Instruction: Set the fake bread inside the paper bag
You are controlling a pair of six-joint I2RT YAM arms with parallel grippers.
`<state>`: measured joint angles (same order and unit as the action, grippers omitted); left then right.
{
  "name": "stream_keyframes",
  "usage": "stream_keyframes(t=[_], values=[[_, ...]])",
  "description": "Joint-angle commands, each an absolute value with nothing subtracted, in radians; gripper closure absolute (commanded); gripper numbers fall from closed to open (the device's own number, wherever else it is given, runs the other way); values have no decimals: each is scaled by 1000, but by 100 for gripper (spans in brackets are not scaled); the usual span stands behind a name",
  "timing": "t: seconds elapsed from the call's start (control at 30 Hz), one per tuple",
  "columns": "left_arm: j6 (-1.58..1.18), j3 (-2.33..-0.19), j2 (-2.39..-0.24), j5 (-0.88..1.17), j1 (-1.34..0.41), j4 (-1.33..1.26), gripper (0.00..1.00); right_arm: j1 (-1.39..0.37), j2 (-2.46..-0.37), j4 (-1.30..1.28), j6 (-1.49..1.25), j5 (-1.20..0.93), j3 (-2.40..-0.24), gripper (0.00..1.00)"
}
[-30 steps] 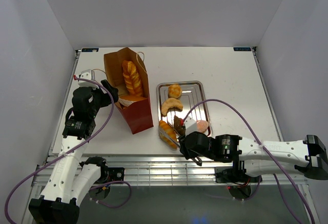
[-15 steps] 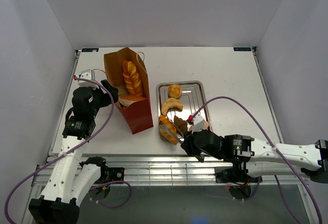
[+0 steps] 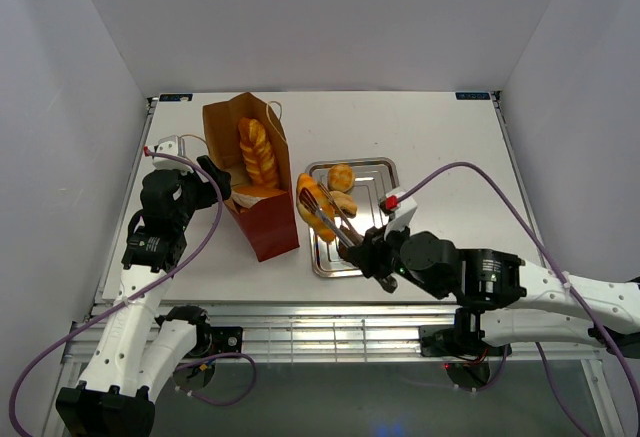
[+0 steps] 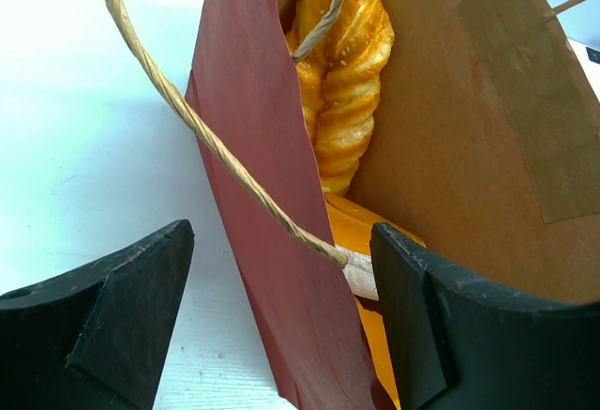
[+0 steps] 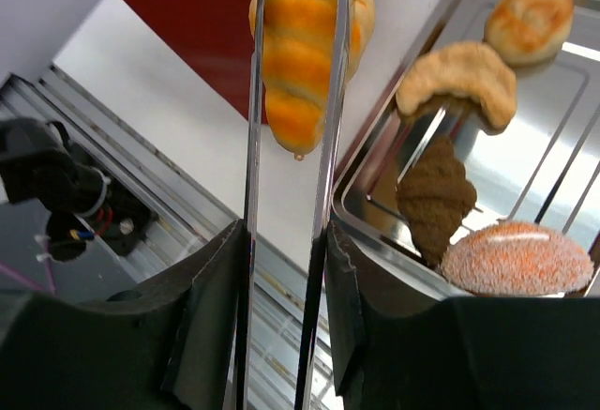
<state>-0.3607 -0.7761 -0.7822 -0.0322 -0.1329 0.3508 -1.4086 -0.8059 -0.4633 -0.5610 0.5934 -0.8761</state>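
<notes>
Right wrist: right pincer (image 5: 281, 274) squeezes tongs (image 5: 251, 147) gripping a braided loaf (image 5: 300, 44), airborne at the tray (image 5: 375, 232) edge, just beside the paper bag (image 3: 270, 225). Transfer step, I'd say. Next: swing over the bag mouth (left pincer (image 4: 281, 241) open astride its wall), then release.

**Top view:** a fixed camera sat above and behind the arm bases (image 3: 200, 342), looking down over the whole surface (image 3: 450, 147) toward its far edge.

**Left wrist view:** close behind the left tool (image 4: 281, 241), it faced into the paper bag (image 4: 253, 147) near the left edge.

**Right wrist view:** close along the right tool (image 5: 284, 241) and tongs (image 5: 255, 147), it faced the tray (image 5: 548, 138) and bag.

All three views shared the bag.
</notes>
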Motion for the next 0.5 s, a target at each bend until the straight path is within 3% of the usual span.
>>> stream_keyframes(t=[0.0, 0.47], values=[[-365, -770, -778, -18, -135, 347, 14, -1414, -834, -374, -463, 681, -995, 71], [-365, -770, -772, -15, -137, 347, 14, -1414, -1052, -164, -180, 701, -1245, 68]])
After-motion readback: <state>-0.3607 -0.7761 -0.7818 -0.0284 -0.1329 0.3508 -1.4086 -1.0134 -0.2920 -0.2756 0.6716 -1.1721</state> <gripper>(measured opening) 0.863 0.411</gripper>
